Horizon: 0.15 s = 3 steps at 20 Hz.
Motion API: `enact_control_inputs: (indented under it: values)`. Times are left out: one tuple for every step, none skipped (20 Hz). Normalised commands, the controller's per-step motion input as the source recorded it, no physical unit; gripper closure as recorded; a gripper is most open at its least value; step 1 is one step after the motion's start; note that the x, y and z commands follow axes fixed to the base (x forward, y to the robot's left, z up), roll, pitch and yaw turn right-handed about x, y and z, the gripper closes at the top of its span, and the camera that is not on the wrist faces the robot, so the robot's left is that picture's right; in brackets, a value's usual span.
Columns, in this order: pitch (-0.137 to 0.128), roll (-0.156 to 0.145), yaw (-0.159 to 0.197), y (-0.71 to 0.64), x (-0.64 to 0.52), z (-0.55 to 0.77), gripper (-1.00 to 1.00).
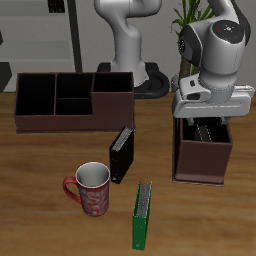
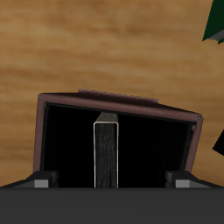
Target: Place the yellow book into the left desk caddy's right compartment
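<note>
Open right compartment [image 2: 149,149], dark book [image 2: 106,153] upright inside.

Wood-grain table [image 1: 40,190] (matt); glossy red mug [image 1: 90,190].

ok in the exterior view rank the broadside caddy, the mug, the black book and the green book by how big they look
1. The broadside caddy, clearly the largest.
2. The mug.
3. The green book and the black book look close. The green one seems slightly longer, but it stands nearer the camera, so I won't rank them.
</note>
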Motion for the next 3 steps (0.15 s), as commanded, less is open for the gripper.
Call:
enact_control_inputs:
  values:
    - [-0.045,-0.015,0.013,-0.19,-0.12,0.2,-1.0]
    - [-0.076,0.066,-0.022,-0.27,-0.51,0.41,-1.0]
    - [-0.028,0.151,-0.037,-0.15,-0.29,0.25,-1.0]
